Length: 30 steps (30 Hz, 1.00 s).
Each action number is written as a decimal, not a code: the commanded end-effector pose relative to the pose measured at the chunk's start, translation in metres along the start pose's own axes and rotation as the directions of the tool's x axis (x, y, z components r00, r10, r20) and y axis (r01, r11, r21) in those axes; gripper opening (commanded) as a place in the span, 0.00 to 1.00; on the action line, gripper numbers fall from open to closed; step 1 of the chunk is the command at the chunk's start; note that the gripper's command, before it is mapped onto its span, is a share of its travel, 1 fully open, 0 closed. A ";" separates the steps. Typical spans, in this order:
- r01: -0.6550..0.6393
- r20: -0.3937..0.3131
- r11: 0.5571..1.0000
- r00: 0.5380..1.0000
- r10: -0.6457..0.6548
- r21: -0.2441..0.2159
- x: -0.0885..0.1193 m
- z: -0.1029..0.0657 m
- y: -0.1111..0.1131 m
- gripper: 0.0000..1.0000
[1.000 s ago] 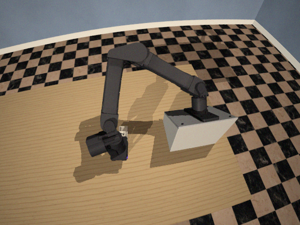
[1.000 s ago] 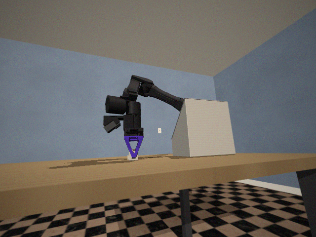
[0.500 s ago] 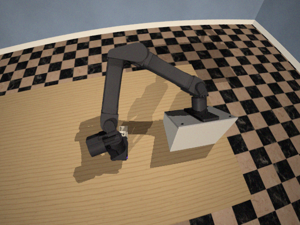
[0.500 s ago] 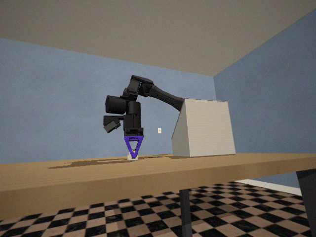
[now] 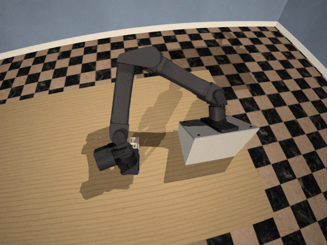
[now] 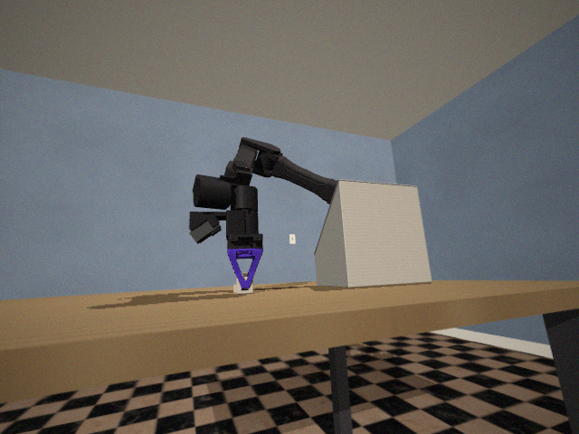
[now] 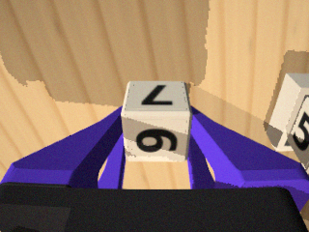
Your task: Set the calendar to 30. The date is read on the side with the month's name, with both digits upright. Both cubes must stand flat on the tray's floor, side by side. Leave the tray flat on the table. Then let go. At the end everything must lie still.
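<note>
My gripper (image 7: 156, 115) (image 6: 244, 286) points down, low over the table. Its purple fingers are shut on a white cube (image 7: 155, 136), touching its left and right sides. In the wrist view that cube shows a 7 on its far face and a 6 or 9 on its near face. Whether its underside touches the table is unclear. A second white piece with a dark digit like a 5 (image 7: 301, 130) is cut off at the right edge of the wrist view. In the top view a small whitish open piece (image 5: 134, 138) with a digit shows beside the wrist, mostly hidden. Tray and second cube cannot be clearly separated.
The arm's pale pedestal (image 5: 213, 147) (image 6: 385, 233) stands on the wooden table (image 5: 79, 216) (image 6: 140, 322), right of the gripper. The arm arches over the table between them. The table's front edge shows in the exterior view.
</note>
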<state>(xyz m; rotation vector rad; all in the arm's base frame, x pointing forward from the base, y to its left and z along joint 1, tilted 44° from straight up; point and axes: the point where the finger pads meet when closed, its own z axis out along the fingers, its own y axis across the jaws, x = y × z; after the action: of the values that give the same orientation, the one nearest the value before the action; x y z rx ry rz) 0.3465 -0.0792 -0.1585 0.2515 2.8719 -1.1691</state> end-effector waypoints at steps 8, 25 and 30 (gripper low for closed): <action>0.000 0.011 1.000 1.000 0.000 0.001 -0.002 -0.003 0.001 0.27; 0.000 0.011 1.000 1.000 0.000 0.001 -0.002 -0.003 0.001 0.47; 0.000 0.011 1.000 1.000 0.000 0.001 -0.002 -0.003 0.001 0.47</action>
<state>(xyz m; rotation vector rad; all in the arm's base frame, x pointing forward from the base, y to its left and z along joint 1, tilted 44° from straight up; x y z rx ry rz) 0.3465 -0.0792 -0.1585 0.2514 2.8719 -1.1691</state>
